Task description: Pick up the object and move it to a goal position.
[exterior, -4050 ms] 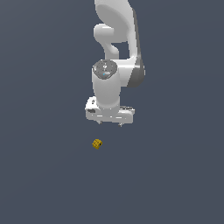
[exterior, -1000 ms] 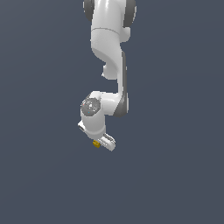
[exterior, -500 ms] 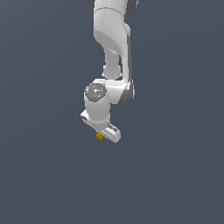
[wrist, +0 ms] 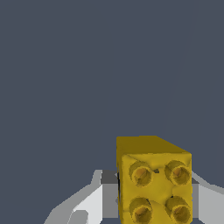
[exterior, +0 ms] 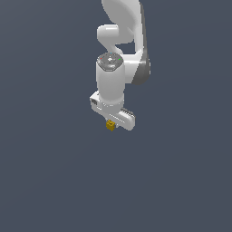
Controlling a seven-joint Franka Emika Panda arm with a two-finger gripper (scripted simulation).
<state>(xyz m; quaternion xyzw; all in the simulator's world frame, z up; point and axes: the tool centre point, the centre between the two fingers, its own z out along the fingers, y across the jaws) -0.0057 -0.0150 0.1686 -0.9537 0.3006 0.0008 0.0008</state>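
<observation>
The object (exterior: 110, 125) is a tiny mustard-yellow block, poking out just below the white gripper (exterior: 111, 124) in the exterior view, well above where it lay on the floor. In the wrist view the block (wrist: 153, 179) fills the near part of the picture, its face carrying round studs, with a white finger (wrist: 89, 203) on one side and another white finger on the other side pressed against it. The gripper (wrist: 153, 197) is shut on the block. The white arm (exterior: 120, 59) rises above it to the picture's upper edge.
A plain dark grey-blue ground (exterior: 54, 172) surrounds the arm in both views. No other objects, containers or edges show.
Over the earlier frames the arm came down onto the block and closed on it. Since half a second ago the gripper has risen and turned with the block held in it.
</observation>
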